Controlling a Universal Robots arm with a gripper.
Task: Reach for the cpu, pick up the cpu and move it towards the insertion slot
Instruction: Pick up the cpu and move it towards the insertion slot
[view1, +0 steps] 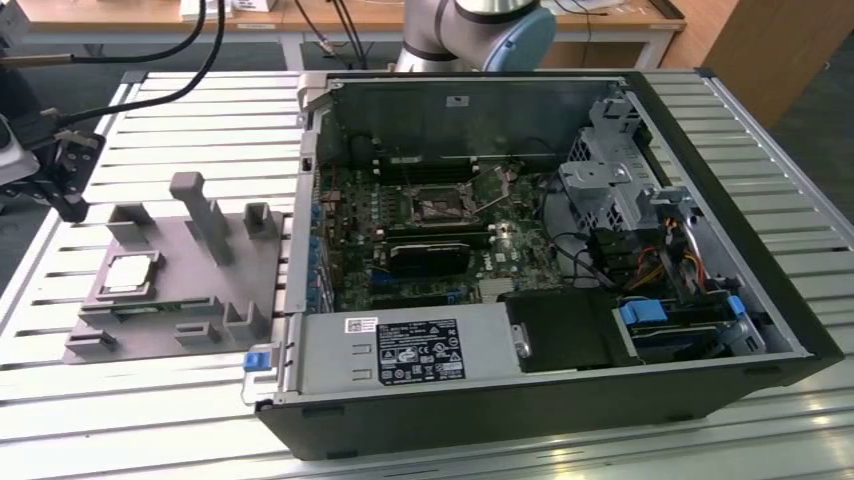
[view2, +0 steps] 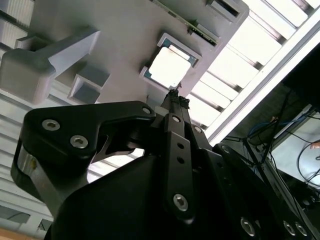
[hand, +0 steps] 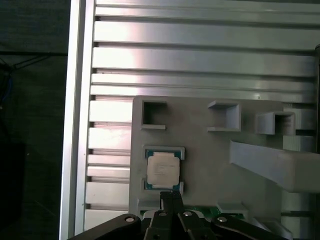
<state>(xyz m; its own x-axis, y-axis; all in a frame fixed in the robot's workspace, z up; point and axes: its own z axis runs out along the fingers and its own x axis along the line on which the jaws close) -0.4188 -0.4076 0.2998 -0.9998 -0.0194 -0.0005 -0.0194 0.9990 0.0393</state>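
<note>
The cpu (hand: 163, 169) lies flat, silver top up, in a shallow cornered recess of the grey fixture plate (hand: 210, 165), near one edge of that plate; it is not yet lifted. The gripper (hand: 170, 196) hangs above the plate, tips just beside the cpu and apart from it, fingers drawn together and holding nothing. The insertion slot (view1: 438, 208) sits on the motherboard inside the open computer case (view1: 534, 420), well apart from the plate. Judged hazards: with the fingers together, a descent would land the tips on the metal top instead of straddling the thin rim. An off-centre approach could catch the recess corners. The upright posts (view1: 200, 215) on the plate stand near the approach path. A shallow hold on the rim could let the chip tilt or drop.
</note>
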